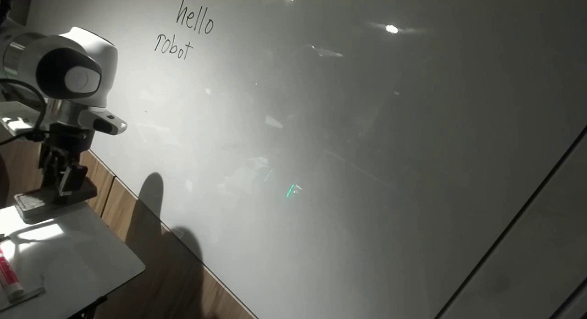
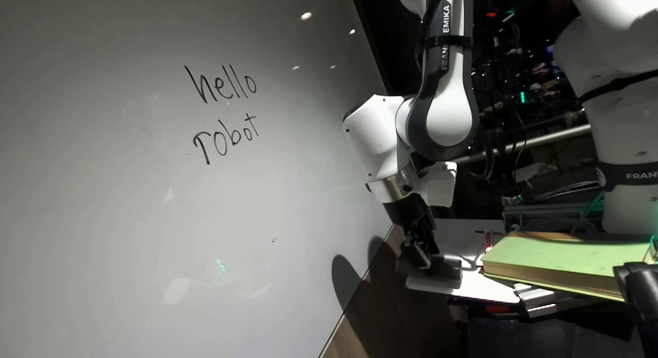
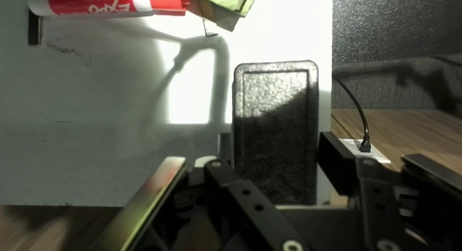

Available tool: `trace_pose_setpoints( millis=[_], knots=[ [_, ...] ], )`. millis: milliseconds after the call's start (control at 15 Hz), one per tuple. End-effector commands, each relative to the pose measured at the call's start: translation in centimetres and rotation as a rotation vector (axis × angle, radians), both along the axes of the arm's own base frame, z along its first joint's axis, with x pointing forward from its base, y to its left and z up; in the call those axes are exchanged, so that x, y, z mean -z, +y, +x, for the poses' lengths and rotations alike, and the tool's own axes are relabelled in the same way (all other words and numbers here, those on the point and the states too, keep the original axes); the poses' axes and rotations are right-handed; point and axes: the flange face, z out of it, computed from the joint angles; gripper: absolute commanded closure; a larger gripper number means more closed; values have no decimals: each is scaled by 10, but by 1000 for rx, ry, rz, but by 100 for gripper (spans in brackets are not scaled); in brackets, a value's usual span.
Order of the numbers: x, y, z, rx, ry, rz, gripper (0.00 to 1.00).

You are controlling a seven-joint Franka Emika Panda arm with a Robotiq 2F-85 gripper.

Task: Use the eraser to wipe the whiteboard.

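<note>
Your gripper [image 3: 272,148] straddles the eraser [image 3: 276,110]; clamped or loose, can't tell.
It sits on or just above the white tabletop [image 3: 101,153], near its edge, apart from the lettered whiteboard [image 1: 321,245]. Probably light, firm-backed, softer beneath, hard to damage: take its long sides near mid-length, squarely, so it won't twist under your wiping.
</note>
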Motion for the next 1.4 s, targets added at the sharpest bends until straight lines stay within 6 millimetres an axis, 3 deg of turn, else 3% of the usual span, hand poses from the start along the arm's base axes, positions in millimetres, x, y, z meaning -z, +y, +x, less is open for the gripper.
trace_pose_setpoints(
  millis=[0,200,467,733,867,1000,1333],
  knots=[
    [-1,2,6,-4,0,-2,5],
    [-7,-1,8,-2,-8,-3,0],
    [-38,-4,8,2,-39,15,0],
    [-64,1,-14,-12,-71,39,0],
    [-65,2,-27,-30,-74,35,0],
    [-66,13,-19,-50,-76,30,0],
    [-50,26,-24,-106,-100,14,0]
  ],
)
